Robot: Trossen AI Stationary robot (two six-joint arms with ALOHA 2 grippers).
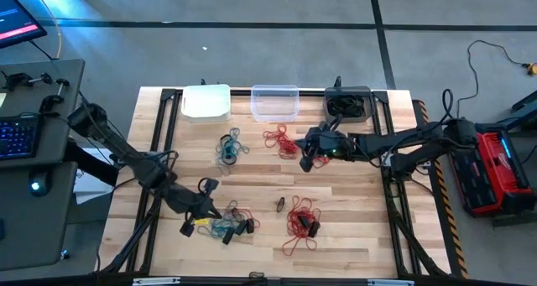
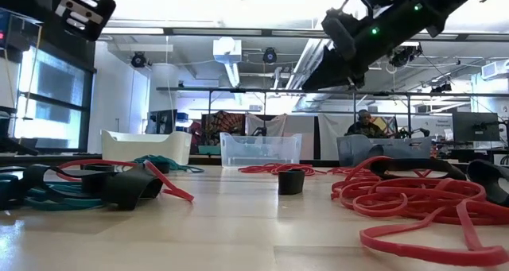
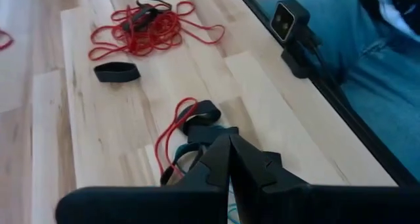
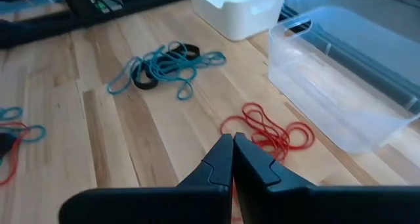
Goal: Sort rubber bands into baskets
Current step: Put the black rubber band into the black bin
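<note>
Hovering with jaws together: left gripper (image 1: 204, 204) above the mixed rubber bands (image 1: 228, 225), gripping nothing. Right gripper (image 1: 309, 148), likewise closed and empty, beside red bands (image 1: 280, 140) near the clear basket (image 1: 274, 102).

Teal, red, black rubber bands (image 1: 228, 148); white basket (image 1: 205, 102)

Wooden table (image 1: 352, 227), blue-lit keyboard (image 1: 18, 137), red case (image 1: 498, 170), seated person (image 2: 363, 125)

Three baskets (image 1: 274, 102) line the table's (image 1: 352, 210) far edge, rubber bands (image 1: 301, 219) scattered.
</note>
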